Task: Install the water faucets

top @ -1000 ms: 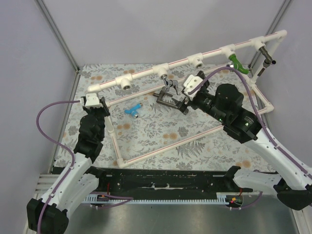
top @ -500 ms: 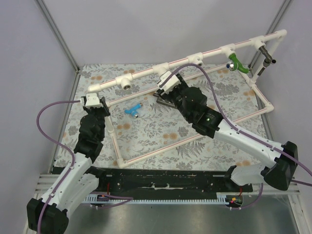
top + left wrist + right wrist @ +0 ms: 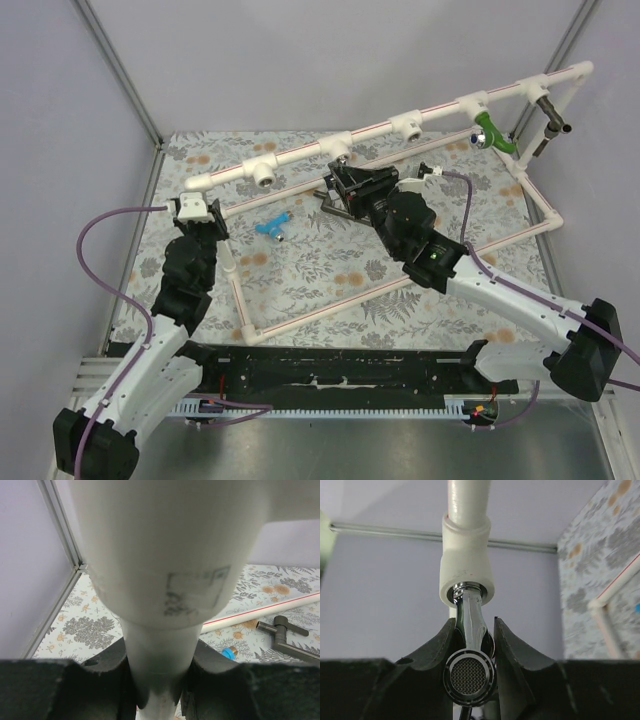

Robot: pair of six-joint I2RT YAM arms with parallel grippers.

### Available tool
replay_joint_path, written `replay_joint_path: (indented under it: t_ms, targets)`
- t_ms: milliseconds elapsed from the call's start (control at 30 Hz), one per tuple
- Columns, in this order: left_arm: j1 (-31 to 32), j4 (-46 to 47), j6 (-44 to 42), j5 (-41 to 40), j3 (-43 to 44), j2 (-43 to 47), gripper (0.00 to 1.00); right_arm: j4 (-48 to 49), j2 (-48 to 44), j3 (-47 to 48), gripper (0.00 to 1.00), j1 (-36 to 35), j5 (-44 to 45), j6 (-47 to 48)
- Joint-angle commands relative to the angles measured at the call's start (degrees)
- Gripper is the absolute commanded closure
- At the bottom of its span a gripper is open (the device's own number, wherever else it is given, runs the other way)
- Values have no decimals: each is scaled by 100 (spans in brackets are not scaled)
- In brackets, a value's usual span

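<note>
A shiny silver faucet (image 3: 469, 615) hangs from a white pipe fitting (image 3: 467, 562), its mesh spout facing the right wrist camera. My right gripper (image 3: 474, 622) is shut on its body; in the top view this gripper (image 3: 345, 180) sits under the long white pipe (image 3: 300, 153). My left gripper (image 3: 159, 650) is shut on a white upright pipe (image 3: 157, 630) at the frame's left corner (image 3: 197, 212). The green faucet (image 3: 487, 130) sits in a fitting at the back right. On the mat lie the light blue faucet (image 3: 272, 225) and a dark grey lever faucet (image 3: 282, 635).
The white pipe frame (image 3: 400, 275) lies across the flowered mat, and its raised rail has two open fittings (image 3: 263, 178) (image 3: 408, 127). A dark tap-like piece (image 3: 548, 115) hangs on the far right post. Purple cables loop beside both arms, and grey walls close in left and right.
My right arm has shifted slightly left to the silver faucet, rolled its wrist, and narrowed its jaws onto it. The left arm has not moved.
</note>
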State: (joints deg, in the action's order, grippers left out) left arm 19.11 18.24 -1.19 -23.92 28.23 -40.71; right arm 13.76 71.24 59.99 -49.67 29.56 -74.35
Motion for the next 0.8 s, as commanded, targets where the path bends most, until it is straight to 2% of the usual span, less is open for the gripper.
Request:
replay_joint_path:
  t_ms: [0, 67, 333, 500, 600, 667, 767]
  targets:
    - [-39, 171, 418, -95, 95, 10, 98, -261, -137, -163, 72, 485, 946, -3597]
    - [-39, 171, 418, -95, 104, 19, 98, -24, -119, -84, 59, 485, 929, -3151]
    - [-48, 171, 400, -113, 104, 1, 98, 521, -523, -189, 22, 485, 639, -559]
    - [-39, 180, 400, -104, 104, -34, 98, 453, -866, 56, 15, 485, -159, 1831]
    - [-39, 180, 400, -95, 104, -51, 98, -47, -1024, 512, 15, 485, -678, 3895]
    - [-39, 180, 400, -95, 104, -42, 98, -862, -1025, 1047, 15, 485, -1248, 5494]
    - [-39, 180, 409, -86, 104, -69, 98, -2706, -823, 2128, 13, 450, -2163, 7709]
